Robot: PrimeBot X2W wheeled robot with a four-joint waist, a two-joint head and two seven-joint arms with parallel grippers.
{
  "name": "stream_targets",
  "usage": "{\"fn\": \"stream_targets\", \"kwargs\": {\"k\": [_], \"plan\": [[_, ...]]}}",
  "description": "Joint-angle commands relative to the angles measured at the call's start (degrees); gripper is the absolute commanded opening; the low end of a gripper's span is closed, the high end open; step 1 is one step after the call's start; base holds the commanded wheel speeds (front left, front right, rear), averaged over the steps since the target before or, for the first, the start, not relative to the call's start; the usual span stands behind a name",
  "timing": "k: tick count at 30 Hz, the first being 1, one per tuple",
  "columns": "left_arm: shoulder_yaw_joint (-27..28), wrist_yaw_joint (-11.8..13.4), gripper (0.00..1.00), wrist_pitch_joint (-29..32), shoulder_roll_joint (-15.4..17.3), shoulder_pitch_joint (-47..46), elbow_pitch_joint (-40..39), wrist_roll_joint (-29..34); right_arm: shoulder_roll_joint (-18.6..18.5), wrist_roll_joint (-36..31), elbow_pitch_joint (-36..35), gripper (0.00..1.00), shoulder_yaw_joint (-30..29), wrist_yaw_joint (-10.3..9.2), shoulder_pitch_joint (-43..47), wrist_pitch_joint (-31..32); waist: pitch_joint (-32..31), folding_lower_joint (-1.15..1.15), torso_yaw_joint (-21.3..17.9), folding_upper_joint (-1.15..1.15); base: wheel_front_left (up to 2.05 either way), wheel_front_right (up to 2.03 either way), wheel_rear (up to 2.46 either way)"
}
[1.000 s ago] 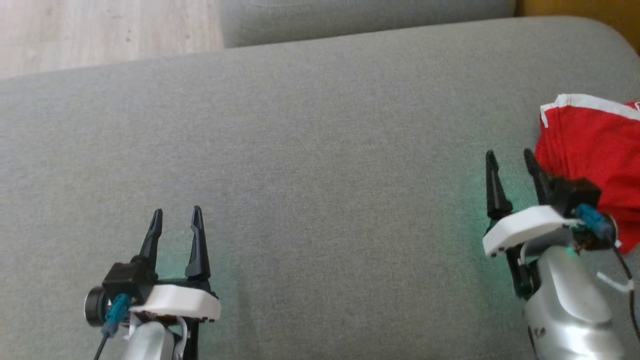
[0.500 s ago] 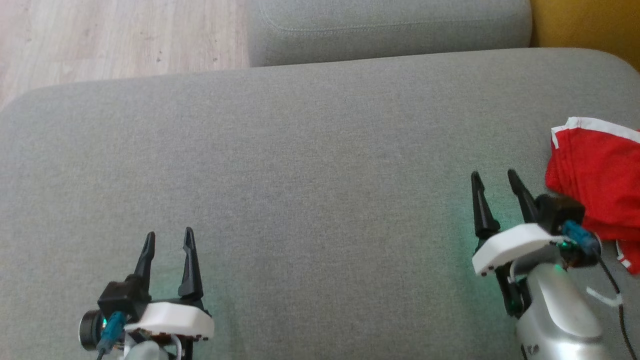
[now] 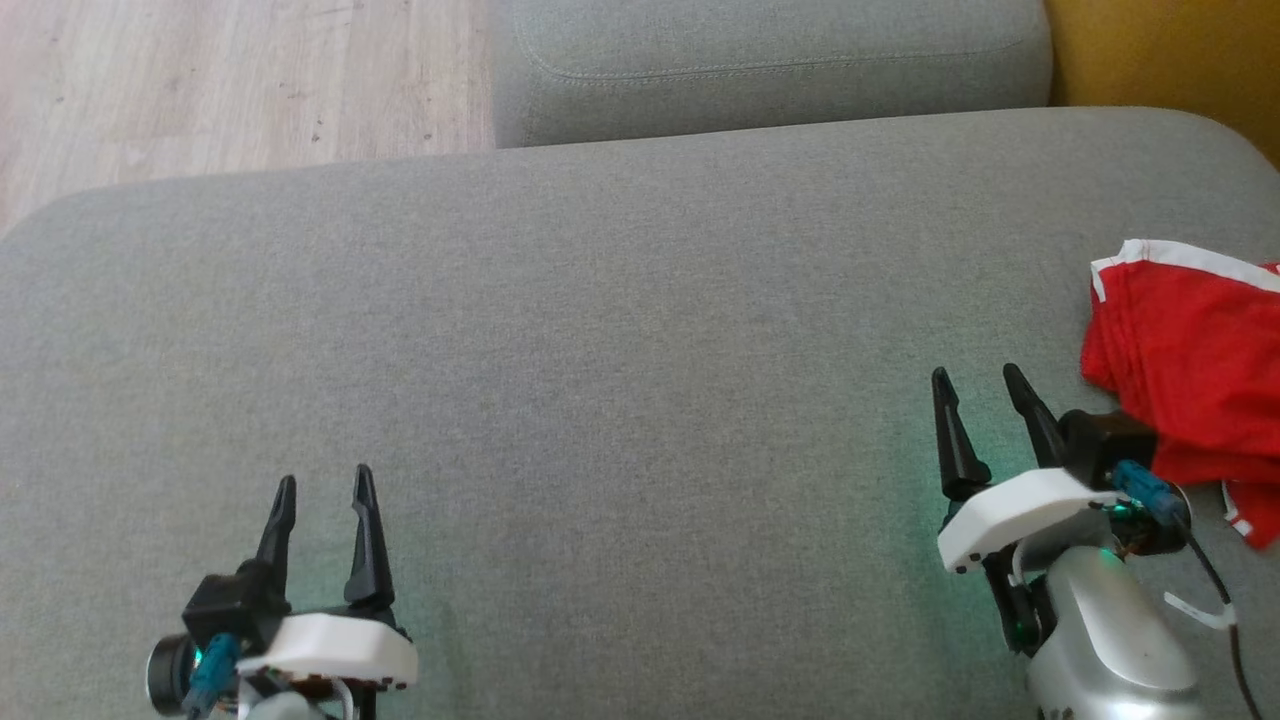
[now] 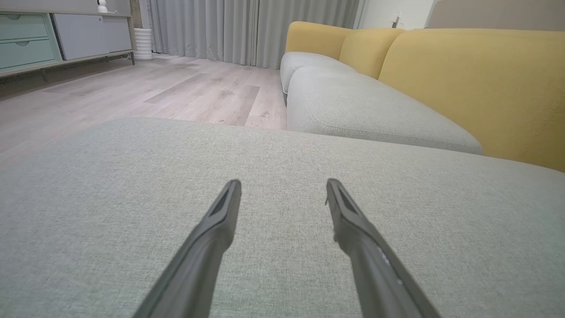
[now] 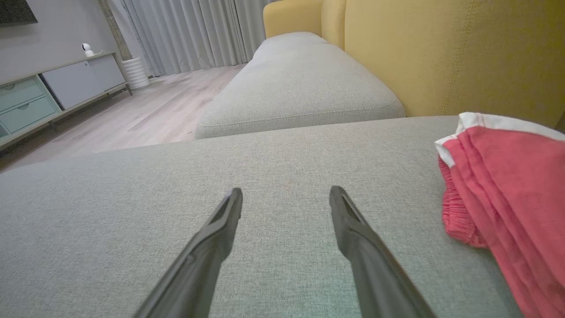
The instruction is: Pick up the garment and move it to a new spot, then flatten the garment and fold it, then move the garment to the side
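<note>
1. My left gripper (image 3: 323,475): fingers spread apart, nothing between them, empty. It sits low on the left of the head view, over the big grey seat cushion (image 3: 620,330).
2. My right gripper (image 3: 975,372): fingers parted about as wide, also empty, low on the right of the head view.
3. I cannot tell whether either pair of tips touches the cushion fabric.
4. Red garment (image 3: 1190,370) with white trim: folded on the same cushion towards its right end, just beside my right gripper on its outer side. In the right wrist view it lies clear of both fingers, no contact.
5. Surface: woven grey fabric, with a second grey cushion (image 3: 770,50) butting against its far edge.
6. Room: pale wood floor (image 3: 230,80), yellow backrest (image 5: 441,53), grey curtains (image 4: 247,26), low cabinet (image 4: 26,44) with drawers.
7. Count: two grippers, two fingers each; one garment; two grey cushions in the head view.
</note>
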Motion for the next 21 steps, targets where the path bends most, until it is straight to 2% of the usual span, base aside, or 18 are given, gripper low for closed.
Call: {"fn": "stream_targets", "kwargs": {"k": [1,3,4,9,21], "plan": [[1.92,0.33,1.00,-0.31,0.44,-0.77,-1.71,-0.11,0.40,0.21,-1.51,1.00,1.44,-0.04,-1.20,-0.62,0.03,0.00,-0.06,0.00,0.00,0.00,0.00],[1.79,-0.05,1.00,-0.31,0.44,-0.79,-1.84,-0.13,0.40,0.18,-1.53,1.00,1.50,-0.04,-1.24,-0.62,0.02,0.00,-0.16,0.00,0.00,0.00,0.00],[0.01,-0.11,0.00,0.01,-0.01,-0.01,0.07,-0.05,0.01,0.04,0.07,0.00,0.15,0.00,0.00,0.02,0.02,0.00,-0.17,0.00,0.00,0.00,0.00],[0.07,-0.12,0.00,0.26,-0.14,1.03,3.00,-0.34,0.12,0.33,2.72,0.00,0.10,0.00,2.33,0.42,-0.01,0.00,-0.18,0.00,0.00,0.00,0.00],[0.93,-0.55,0.00,2.34,-0.08,0.79,1.70,-7.98,0.15,8.44,-0.05,0.00,-0.89,0.00,3.25,2.49,-0.19,0.00,-0.05,0.00,0.00,0.00,0.00]]}}
